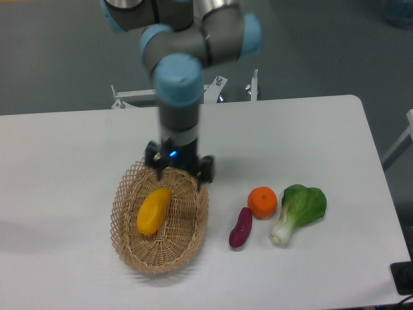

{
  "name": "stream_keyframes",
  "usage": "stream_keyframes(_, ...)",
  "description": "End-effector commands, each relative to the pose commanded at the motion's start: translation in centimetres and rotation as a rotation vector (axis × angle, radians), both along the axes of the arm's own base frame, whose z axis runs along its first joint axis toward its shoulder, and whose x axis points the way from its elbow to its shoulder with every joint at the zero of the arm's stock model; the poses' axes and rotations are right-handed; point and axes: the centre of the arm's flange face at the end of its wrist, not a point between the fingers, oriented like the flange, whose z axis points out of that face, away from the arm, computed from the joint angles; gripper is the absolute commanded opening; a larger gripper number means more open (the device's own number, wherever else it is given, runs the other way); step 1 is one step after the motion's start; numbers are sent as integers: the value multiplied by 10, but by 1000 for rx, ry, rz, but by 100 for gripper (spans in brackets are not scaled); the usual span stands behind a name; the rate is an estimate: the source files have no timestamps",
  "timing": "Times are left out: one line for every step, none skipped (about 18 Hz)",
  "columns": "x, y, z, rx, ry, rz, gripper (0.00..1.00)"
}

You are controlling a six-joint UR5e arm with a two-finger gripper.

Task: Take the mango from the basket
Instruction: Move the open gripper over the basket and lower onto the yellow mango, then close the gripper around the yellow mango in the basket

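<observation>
On the white bench [77, 148], an orange [262, 201] sits centrally; a purple sweet potato [241, 227] lies at its seven o'clock, a bok choy [299, 210] at three o'clock.

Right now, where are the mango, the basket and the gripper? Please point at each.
mango [153, 211]: fixed camera, middle of the fruit.
basket [124, 194]: fixed camera, left lattice rim.
gripper [180, 174]: fixed camera, midway between its fingertips.

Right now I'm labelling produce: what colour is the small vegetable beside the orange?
Purple: the sweet potato, clearest in the fixed camera view.
</observation>
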Motion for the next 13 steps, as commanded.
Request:
stream_keyframes(3, 4, -7, -4, -2, -8, 100)
stream_keyframes(6, 6, -10, -2, -3, -14, 100)
stream_keyframes(8, 8, -10, 0, -3, -20, 100)
stream_keyframes(12, 9, -13, -6, -5, -26, 100)
stream_keyframes(12, 11, -21, -16, -12, -28, 100)
stream_keyframes(12, 12, -31, -28, -17, -32, 100)
stream_keyframes(11, 12, -36, -36, -18, -36, 100)
stream_keyframes(11, 12, -37, -38, -18, -41, 100)
stream_keyframes(11, 13, -37, -37, -17, -44, 100)
stream_keyframes(10, 14, -41, -44, -19, -47, 100)
stream_keyframes(9, 14, -47, -55, -19, -46, 100)
stream_keyframes(9, 14, -47, -55, -19, -46, 100)
stream_keyframes(9, 14, -48, -55, -19, -46, 100)
